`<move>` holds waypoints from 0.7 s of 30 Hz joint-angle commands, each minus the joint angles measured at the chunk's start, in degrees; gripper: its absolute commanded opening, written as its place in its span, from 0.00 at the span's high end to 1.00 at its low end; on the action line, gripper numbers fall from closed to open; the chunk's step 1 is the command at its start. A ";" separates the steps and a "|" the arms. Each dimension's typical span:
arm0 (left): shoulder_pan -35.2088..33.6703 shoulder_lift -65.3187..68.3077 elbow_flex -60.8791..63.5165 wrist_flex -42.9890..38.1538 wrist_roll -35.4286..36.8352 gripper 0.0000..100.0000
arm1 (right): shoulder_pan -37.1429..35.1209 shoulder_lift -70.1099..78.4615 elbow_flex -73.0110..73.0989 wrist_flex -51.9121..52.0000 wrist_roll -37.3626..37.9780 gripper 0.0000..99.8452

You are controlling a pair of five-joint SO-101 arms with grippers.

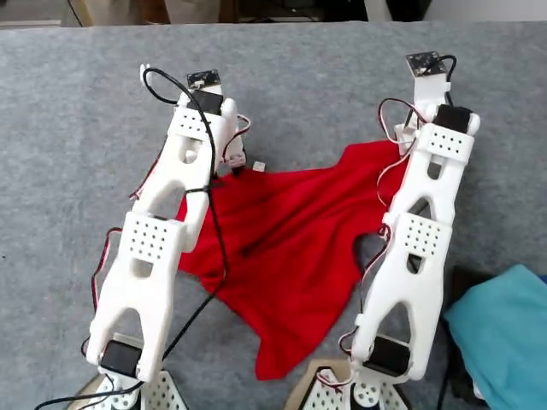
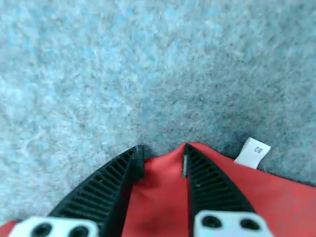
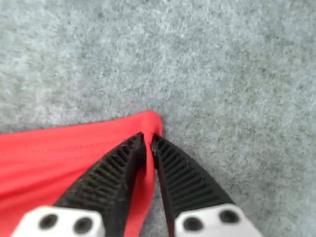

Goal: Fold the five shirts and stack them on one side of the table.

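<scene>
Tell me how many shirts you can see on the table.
2: a red shirt spread at the table's middle, a teal shirt at its near right edge. Others may be hidden.

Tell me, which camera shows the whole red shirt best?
The high view: the red shirt lies spread on the table, nearly all of it visible. The left wrist view shows an edge with a white tag at the left gripper; the right wrist view shows a corner pinched in the right gripper.
</scene>
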 commanded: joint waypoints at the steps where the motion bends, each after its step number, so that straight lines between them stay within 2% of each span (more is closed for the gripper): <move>1: 1.67 4.53 -8.88 2.99 0.26 0.97 | -0.13 -0.57 -2.59 -0.88 0.44 1.00; 8: 1.49 7.96 -20.04 3.25 0.26 0.98 | -0.13 -0.57 -2.59 -0.97 0.44 1.00; 11: -0.70 7.87 -30.77 2.81 0.26 0.98 | -0.13 -0.57 -2.59 -0.97 0.44 1.00; 19: -6.07 0.75 -29.45 -13.36 -0.09 0.98 | -0.22 -0.57 -2.59 -0.88 0.44 1.00; 21: -5.89 0.22 -28.92 -14.68 -0.18 0.98 | -0.22 -0.57 -2.59 -0.88 0.44 1.00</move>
